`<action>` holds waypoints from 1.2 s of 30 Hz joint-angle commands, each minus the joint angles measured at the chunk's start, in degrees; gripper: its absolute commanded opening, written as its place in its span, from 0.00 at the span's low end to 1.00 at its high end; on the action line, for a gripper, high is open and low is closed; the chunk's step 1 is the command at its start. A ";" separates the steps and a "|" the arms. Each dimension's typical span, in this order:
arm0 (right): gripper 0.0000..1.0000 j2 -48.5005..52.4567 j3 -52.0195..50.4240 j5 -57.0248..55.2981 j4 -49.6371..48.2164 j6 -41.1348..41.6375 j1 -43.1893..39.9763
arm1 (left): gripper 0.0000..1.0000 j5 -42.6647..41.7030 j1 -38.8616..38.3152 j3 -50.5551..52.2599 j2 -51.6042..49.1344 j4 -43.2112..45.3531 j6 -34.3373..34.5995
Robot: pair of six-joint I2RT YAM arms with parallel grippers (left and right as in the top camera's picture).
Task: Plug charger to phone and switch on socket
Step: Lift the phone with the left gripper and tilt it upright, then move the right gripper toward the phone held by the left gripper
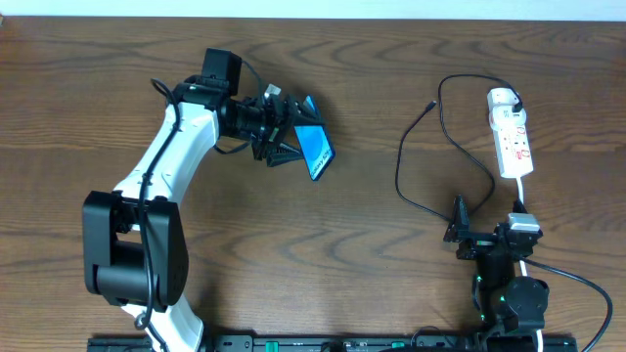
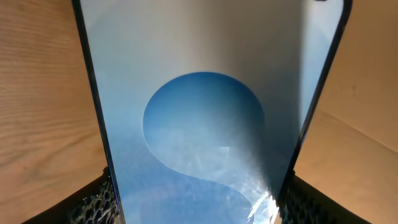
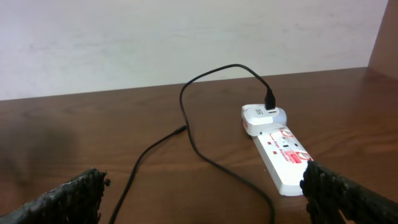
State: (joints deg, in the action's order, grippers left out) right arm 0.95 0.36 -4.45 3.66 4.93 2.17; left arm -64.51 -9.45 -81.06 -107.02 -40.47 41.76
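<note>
Wooden table [image 1: 342,254] bears the socket [image 3: 280,152] in right-wrist view; phone [image 2: 205,112] fills left's.

Bare table [image 1: 367,244] between phone [image 1: 316,152] and charger [image 1: 401,186]; charger loops lie left of the socket [image 1: 513,142].

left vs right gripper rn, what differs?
The left gripper grips the phone by its edges; the right gripper stands open and empty. The left gripper is out mid-table; the right gripper sits back near its base, facing the socket and the charger. Both are black and two-fingered.
</note>
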 commanded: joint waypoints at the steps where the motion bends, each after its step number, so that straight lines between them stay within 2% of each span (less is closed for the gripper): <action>1: 0.99 -0.52 -0.04 0.11 0.26 -0.74 0.28 | 0.67 -11.32 0.07 -1.62 0.79 -1.07 0.74; 5: 0.99 -0.52 -0.04 0.11 0.26 -0.74 0.28 | 0.67 -14.03 0.07 -1.62 0.81 -3.17 3.06; 9: 0.99 -0.52 -0.04 0.11 0.26 -0.74 0.28 | 0.68 -10.62 0.07 -1.62 0.81 -1.92 10.69; 11: 0.99 -0.52 -0.04 0.11 0.26 -0.74 0.28 | 0.67 -10.27 0.07 -1.62 0.81 -0.96 12.26; 24: 0.99 -0.52 -0.04 0.11 0.22 -0.74 0.28 | 0.67 -9.35 0.07 -1.62 0.81 -0.52 12.35; 32: 0.99 -0.48 -0.04 13.90 -0.07 6.32 0.28 | 0.68 -9.35 0.07 -1.62 0.81 -0.46 12.33; 34: 0.99 -0.46 -0.04 13.81 -0.11 9.81 0.28 | 0.67 -9.38 0.07 -1.62 0.81 0.63 12.35; 36: 0.99 -0.46 -0.04 13.81 -0.24 9.84 0.28 | 0.68 -9.38 0.07 -1.62 0.81 0.76 12.35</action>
State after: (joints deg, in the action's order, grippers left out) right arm 0.95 0.36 7.20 3.44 11.81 2.17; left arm -72.03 -9.52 -81.08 -107.02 -39.99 54.06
